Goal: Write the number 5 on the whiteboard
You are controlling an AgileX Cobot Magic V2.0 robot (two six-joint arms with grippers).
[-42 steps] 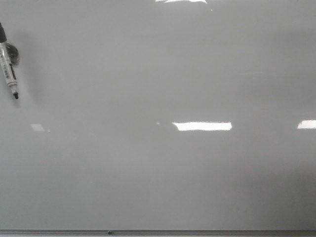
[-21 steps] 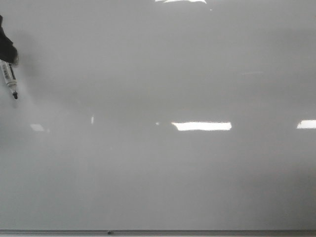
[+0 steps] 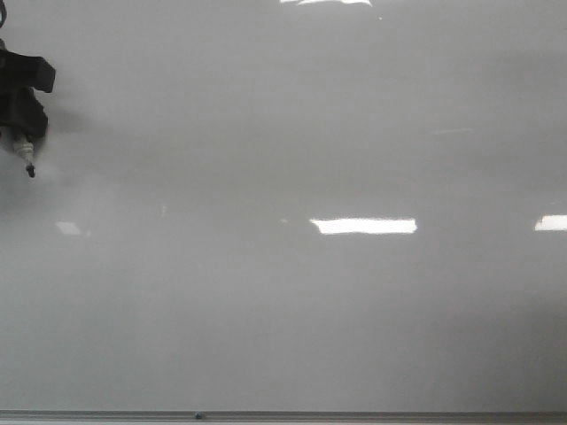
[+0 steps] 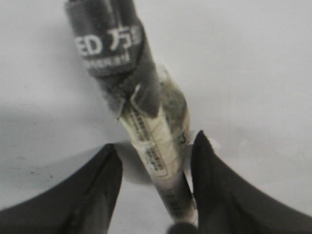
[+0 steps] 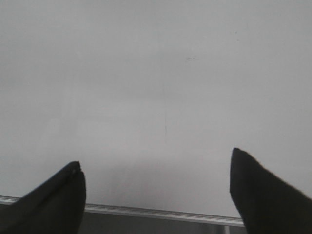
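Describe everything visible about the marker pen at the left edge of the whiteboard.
The white-barrelled marker pen with a dark tip pokes down below the black left gripper, tip pointing down and slightly right over the glossy pale grey whiteboard. In the wrist view its barrel carries a printed label, with grey tape wrapped around its far part, and it sits between the two dark fingers. Whether the tip touches the board cannot be told. No ink line shows beside it.

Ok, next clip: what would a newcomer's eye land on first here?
Probably the black-tipped white marker at the far left of the front view, the left gripper open around it, jaws either side of its barrel. Next, the large glossy pale grey whiteboard, with no digit visible yet, and the right gripper open before it.
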